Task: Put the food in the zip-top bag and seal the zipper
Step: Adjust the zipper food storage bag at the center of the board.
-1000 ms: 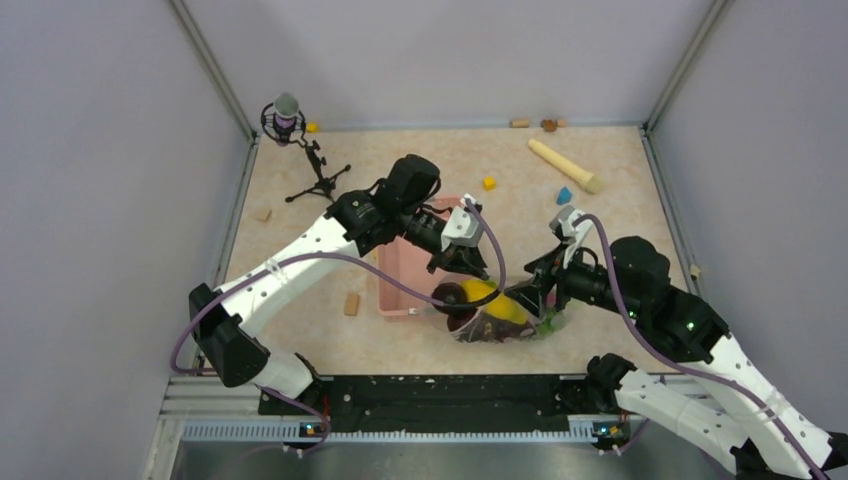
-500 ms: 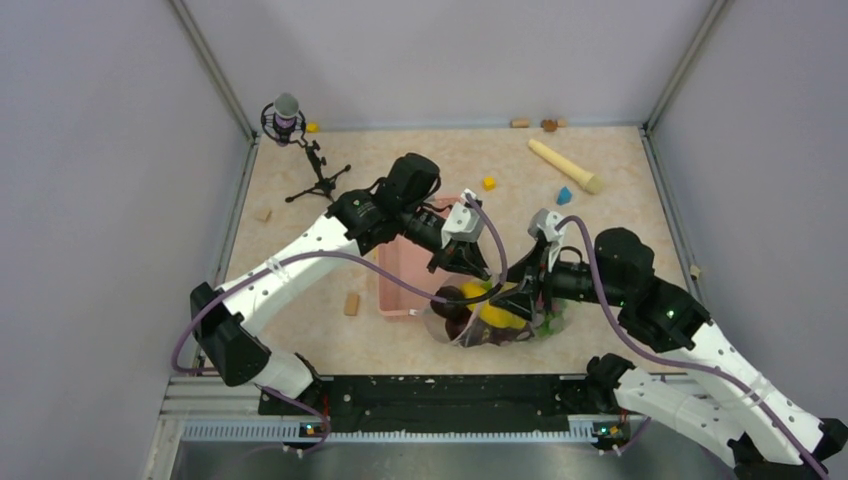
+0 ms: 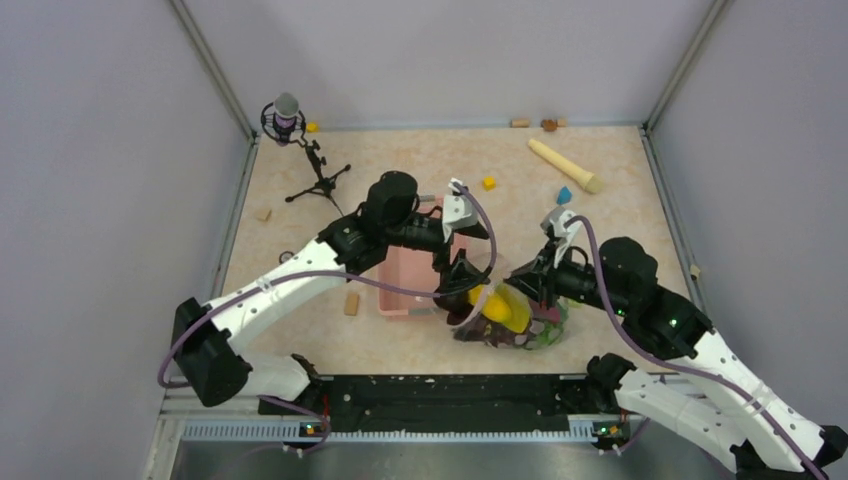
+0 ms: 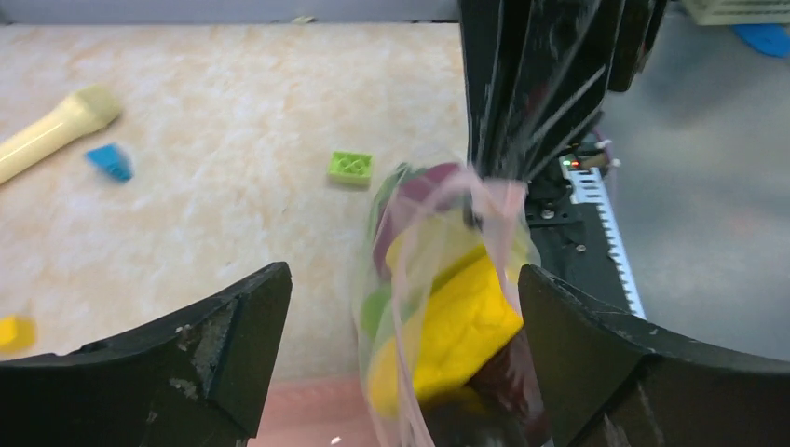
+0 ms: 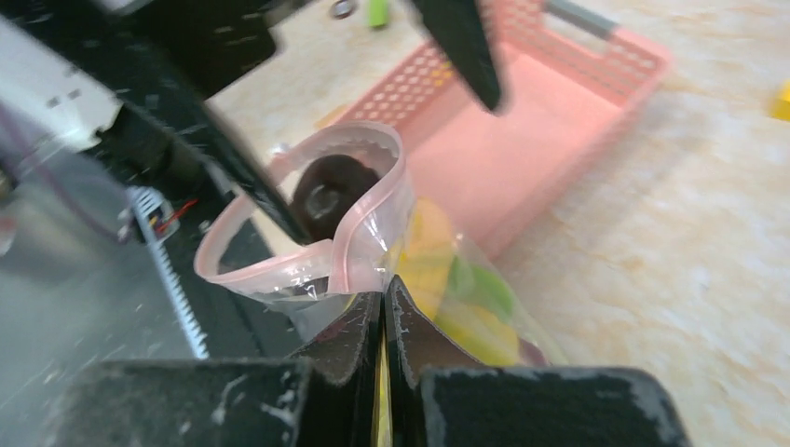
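Toy produce sits inside the clear zip-top bag (image 3: 512, 322), which stands on the table (image 3: 400, 345) in the lower middle of the overhead view, just right of the near corner of the pink basket (image 3: 408, 280). Through the plastic show a yellow fruit (image 4: 461, 326), a green pod (image 5: 477, 287) and, near the mouth, a dark purple-brown piece (image 5: 328, 191). The bag's mouth gapes: in the right wrist view its pinkish zipper (image 5: 368, 219) forms an open loop, unsealed. The right gripper (image 5: 383, 312) has its jaws pressed together on the plastic just under that strip, holding the bag's top edge. The left gripper (image 4: 401, 279) has its jaws spread wide. One of its black fingers (image 4: 219, 340) is at the lower left of its wrist view and the other at the lower right, with the bag between them and a gap on the left side only; it grips nothing. Beyond the bag in that view lie a green block (image 4: 350, 168), a blue block (image 4: 110, 160) and the beige rolling pin (image 4: 56, 130) at the left edge.
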You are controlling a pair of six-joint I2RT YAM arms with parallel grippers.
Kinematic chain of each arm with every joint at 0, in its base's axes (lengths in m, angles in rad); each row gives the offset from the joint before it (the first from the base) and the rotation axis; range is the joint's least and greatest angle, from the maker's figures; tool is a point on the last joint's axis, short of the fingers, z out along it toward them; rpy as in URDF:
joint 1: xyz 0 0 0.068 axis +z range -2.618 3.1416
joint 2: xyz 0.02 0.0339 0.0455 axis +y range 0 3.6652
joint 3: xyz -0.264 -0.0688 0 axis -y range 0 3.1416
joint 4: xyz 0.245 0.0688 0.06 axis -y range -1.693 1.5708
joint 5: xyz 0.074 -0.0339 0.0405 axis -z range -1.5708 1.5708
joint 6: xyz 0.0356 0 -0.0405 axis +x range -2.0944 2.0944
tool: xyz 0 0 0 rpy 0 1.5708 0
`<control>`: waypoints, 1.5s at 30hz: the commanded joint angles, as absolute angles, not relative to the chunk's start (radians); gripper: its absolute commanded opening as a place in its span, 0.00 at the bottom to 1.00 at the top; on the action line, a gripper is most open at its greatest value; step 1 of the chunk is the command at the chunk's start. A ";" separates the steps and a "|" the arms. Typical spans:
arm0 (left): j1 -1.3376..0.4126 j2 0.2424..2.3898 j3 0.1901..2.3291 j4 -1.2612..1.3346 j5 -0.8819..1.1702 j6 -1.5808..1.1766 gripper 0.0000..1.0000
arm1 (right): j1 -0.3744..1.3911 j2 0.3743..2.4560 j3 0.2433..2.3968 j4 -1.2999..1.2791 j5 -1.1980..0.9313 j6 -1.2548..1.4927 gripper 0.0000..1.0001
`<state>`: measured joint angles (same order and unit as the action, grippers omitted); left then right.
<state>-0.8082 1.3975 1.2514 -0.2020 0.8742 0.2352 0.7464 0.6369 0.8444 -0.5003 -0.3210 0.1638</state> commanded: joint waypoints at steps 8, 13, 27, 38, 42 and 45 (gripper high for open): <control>-0.785 0.920 0.710 0.296 0.181 0.005 0.97 | 0.742 0.412 0.824 -0.496 0.171 0.249 0.00; -0.711 0.853 0.526 0.432 0.198 -0.127 0.98 | 0.742 0.407 0.822 -0.498 0.168 0.241 0.00; -0.600 1.133 0.356 1.002 0.586 -0.288 0.94 | 0.742 0.429 0.822 -0.488 0.143 0.237 0.00; -0.559 1.529 0.520 1.351 0.826 -0.464 0.88 | 0.742 0.419 0.816 -0.473 0.107 0.236 0.00; -0.558 1.640 0.561 1.521 0.912 -0.563 0.86 | 0.742 0.422 0.816 -0.471 0.110 0.238 0.00; -0.559 1.707 0.575 1.617 0.916 -0.619 0.84 | 0.742 0.419 0.816 -0.467 0.107 0.239 0.00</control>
<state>-0.5632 1.6421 0.5396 1.3605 0.8379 -0.5064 0.7448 0.4320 0.8116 -0.5564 0.1101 0.2321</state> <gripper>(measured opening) 0.861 0.005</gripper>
